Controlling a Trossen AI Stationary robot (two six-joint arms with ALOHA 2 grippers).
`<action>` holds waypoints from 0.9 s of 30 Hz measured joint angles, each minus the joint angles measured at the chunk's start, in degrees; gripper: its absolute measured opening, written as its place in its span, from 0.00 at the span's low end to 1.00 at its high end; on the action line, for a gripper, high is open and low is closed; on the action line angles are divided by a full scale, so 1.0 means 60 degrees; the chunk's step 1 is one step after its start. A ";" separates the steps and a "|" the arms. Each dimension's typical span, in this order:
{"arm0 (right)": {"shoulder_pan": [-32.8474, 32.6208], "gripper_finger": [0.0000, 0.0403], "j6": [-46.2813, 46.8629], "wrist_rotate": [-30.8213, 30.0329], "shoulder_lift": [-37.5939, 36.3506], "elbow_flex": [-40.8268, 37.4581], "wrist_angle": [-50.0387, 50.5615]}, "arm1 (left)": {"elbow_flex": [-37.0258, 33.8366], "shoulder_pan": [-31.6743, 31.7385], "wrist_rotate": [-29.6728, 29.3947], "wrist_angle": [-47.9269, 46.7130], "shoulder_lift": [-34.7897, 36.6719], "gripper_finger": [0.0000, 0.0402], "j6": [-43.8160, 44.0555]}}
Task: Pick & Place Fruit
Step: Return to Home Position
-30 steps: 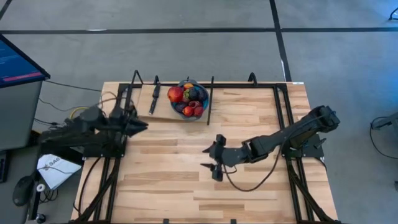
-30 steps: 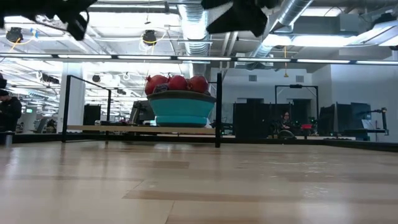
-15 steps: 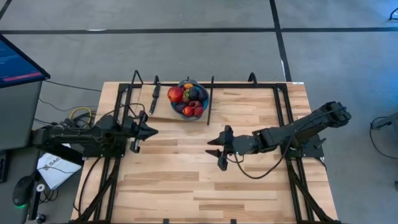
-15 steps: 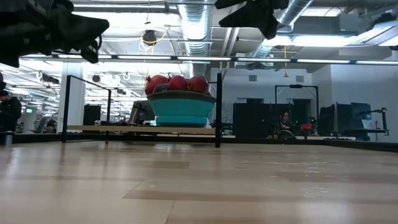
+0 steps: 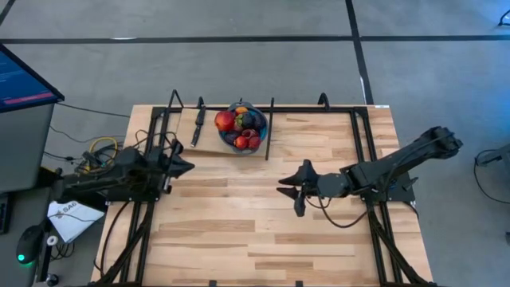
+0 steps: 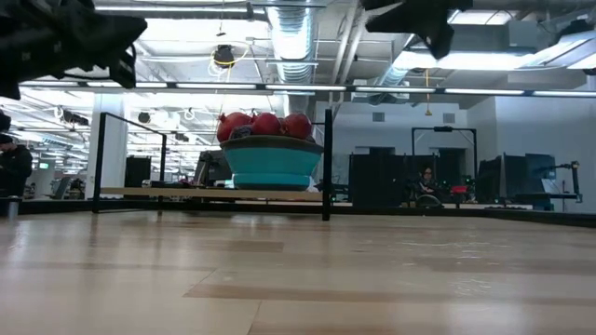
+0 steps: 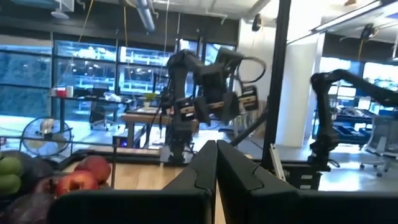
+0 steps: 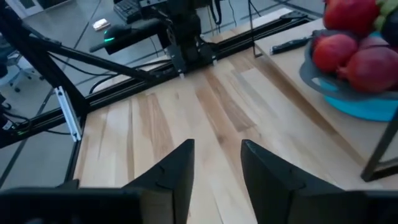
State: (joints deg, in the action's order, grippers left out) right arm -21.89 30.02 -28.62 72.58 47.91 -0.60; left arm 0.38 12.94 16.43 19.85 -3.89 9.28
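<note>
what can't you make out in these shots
Number of fruit: high view, upper ones cover lower; low view, bowl wall hides them.
The knife: cannot be picked out in low view, flat on the shelf.
Cut by low view's top edge: left tool, right tool.

A black-handled knife (image 5: pixel 198 126) is lying on the shelf (image 5: pixel 209 142) at the table's (image 5: pixel 239 231) twelve o'clock, just at nine o'clock of the blue bowl (image 6: pixel 270 172). A monitor (image 5: pixel 20 80) is glowing beyond the table's ten o'clock corner.

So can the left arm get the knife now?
Probably yes: the knife lies uncovered on the shelf beside the bowl, near the left gripper, whose shut fingers must open first.
</note>
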 joint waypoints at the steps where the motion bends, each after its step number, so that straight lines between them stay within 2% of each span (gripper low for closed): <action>1: -0.0041 0.31 0.0007 -0.0004 -0.0104 -0.0084 0.0046 | 0.0000 -0.0045 -0.0002 -0.0193 0.0261 0.00 0.0015; 6: -0.0098 0.30 0.0010 -0.0011 -0.0751 -0.0493 -0.0015 | -0.0004 -0.0383 -0.0550 -0.0928 0.0594 0.00 0.0014; 9: -0.0100 0.30 0.0091 -0.0005 -0.1238 -0.0902 0.0056 | -0.0004 -0.0716 -0.1593 -0.1517 0.0595 0.00 -0.0218; 14: -0.0098 0.30 0.0102 0.0004 -0.2241 -0.1757 -0.0170 | -0.0004 -0.1279 -0.3186 -0.1571 0.0571 0.00 -0.0923; 22: -0.0069 0.30 -0.0224 0.0031 -0.4109 -0.3718 -0.1264 | -0.0004 -0.1375 -0.3322 -0.1572 0.0187 0.00 -0.0980; 27: -0.0011 0.30 -0.1439 0.0398 -0.5186 -0.4934 -0.2833 | -0.0004 -0.1375 -0.3319 -0.1548 -0.0216 0.00 -0.0976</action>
State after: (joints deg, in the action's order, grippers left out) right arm -21.95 21.39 -26.23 41.47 18.30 -17.60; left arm 0.36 4.69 -3.49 10.57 -5.19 3.42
